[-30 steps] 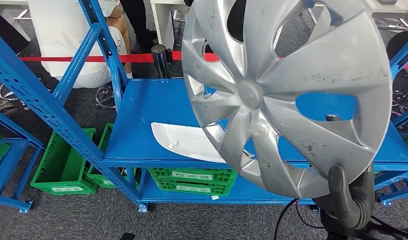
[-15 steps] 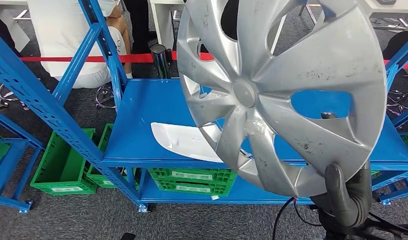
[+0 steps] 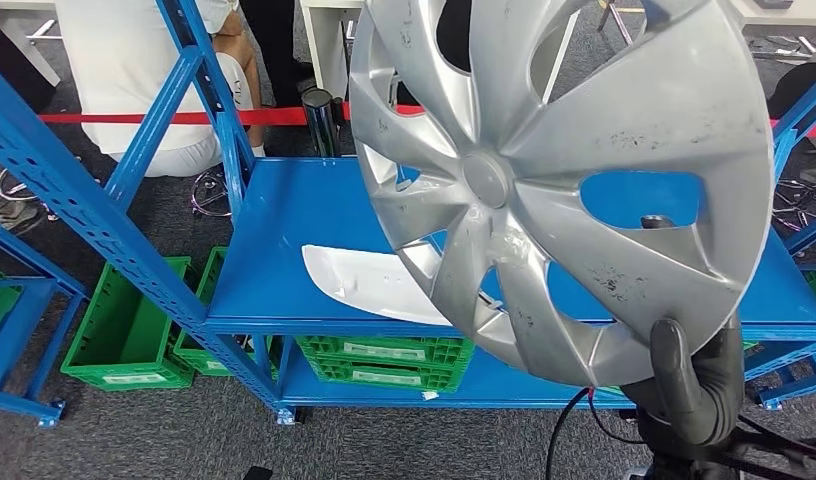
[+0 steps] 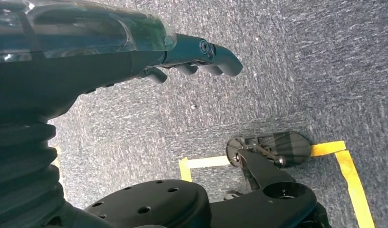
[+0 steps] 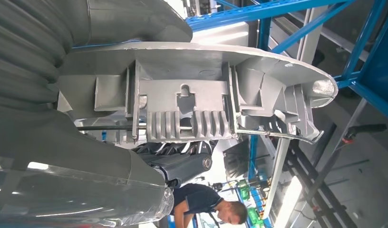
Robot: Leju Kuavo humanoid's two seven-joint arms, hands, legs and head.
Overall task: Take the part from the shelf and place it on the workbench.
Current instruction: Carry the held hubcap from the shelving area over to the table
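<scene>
A large silver wheel cover (image 3: 554, 180) with several spokes stands tilted on edge in front of the blue shelf (image 3: 284, 240). My right hand (image 3: 696, 385) grips its lower rim, the thumb across the front face. The right wrist view looks along the cover's ribbed grey back (image 5: 197, 95), with my right hand's dark fingers (image 5: 182, 164) pressed against its inner side. My left hand (image 4: 197, 57) hangs over grey carpet with its fingers loosely bent and nothing in it.
A white curved panel (image 3: 374, 282) lies on the blue shelf board. Green crates (image 3: 124, 330) sit on the floor and under the shelf. A person in white (image 3: 144, 70) sits behind red tape (image 3: 154, 117). Blue uprights (image 3: 74, 200) stand at left.
The wheel cover has risen slightly and shifted a little to the left in my right hand. The shelf and the camera have stayed put.
</scene>
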